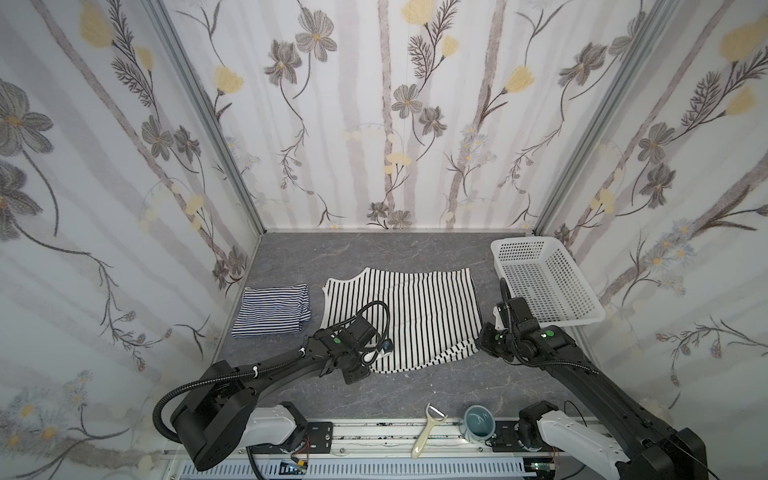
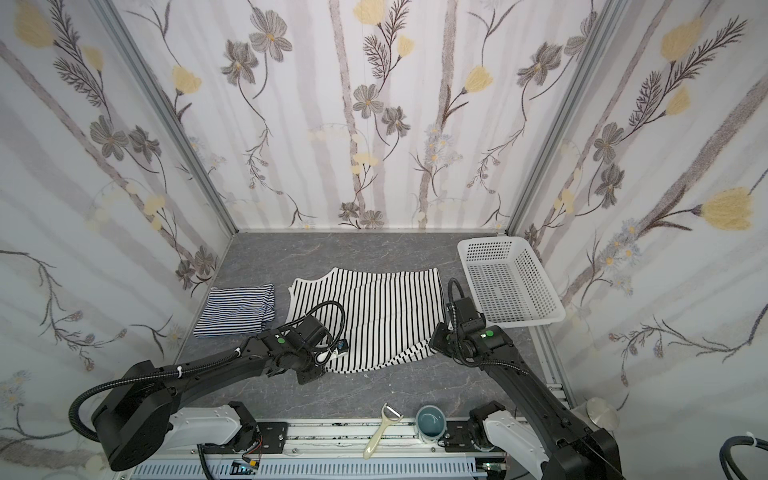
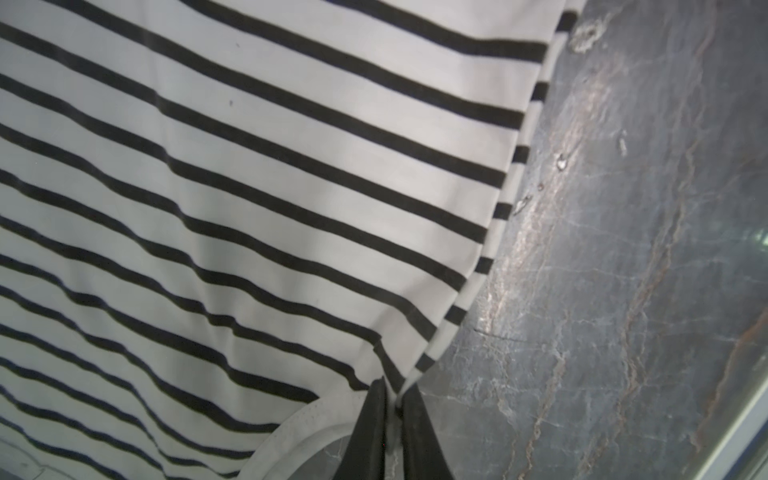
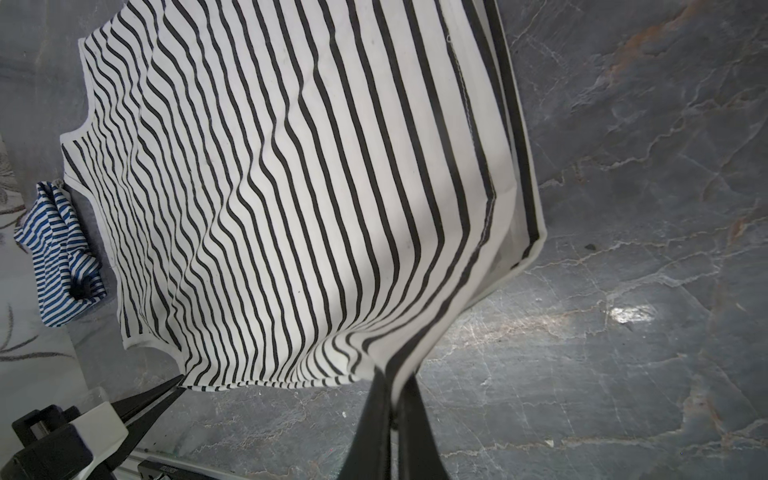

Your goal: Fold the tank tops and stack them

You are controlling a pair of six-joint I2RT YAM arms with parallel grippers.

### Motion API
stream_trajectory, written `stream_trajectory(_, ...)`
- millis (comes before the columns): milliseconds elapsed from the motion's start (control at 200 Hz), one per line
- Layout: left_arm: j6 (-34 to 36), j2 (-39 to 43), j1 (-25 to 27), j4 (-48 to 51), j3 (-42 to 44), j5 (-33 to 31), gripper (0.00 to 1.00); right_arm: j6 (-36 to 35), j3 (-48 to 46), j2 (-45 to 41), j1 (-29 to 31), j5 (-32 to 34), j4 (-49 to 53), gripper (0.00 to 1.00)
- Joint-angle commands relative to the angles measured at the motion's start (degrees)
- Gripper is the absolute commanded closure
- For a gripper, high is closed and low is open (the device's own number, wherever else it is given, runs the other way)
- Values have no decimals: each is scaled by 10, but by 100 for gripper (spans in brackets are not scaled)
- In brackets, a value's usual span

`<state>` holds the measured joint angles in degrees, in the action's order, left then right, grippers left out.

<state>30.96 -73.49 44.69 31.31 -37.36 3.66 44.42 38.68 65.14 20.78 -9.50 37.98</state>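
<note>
A white tank top with wide black stripes (image 1: 415, 307) (image 2: 382, 307) lies spread in the middle of the grey table. My left gripper (image 3: 392, 399) is shut on its near left corner, beside the white-trimmed armhole (image 3: 299, 428); from above that gripper (image 1: 372, 359) sits at the cloth's near edge. My right gripper (image 4: 395, 386) is shut on the near right hem corner, which is lifted a little off the table (image 1: 473, 347). The fine navy-and-white tank top (image 1: 272, 309) (image 4: 62, 249) lies folded to the left, apart from both grippers.
A white perforated basket (image 1: 544, 282) stands at the back right, close behind the right arm. A peeler (image 1: 428, 428) and a blue-grey cup (image 1: 478, 424) rest on the front rail. Patterned walls close in on three sides.
</note>
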Motion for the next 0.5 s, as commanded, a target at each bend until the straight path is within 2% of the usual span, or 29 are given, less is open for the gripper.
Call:
stream_trajectory(0, 15, -7, 1, 0, -18, -20, 89, -11, 3, -2, -10, 5, -12, 100)
stream_trajectory(185, 40, -27, -5, 0, -49, -49, 89, -21, 12, 7, -23, 3, -12, 100)
stream_trajectory(495, 72, -68, -47, -15, -115, -80, 88, -42, 18, 29, -46, 5, -20, 100)
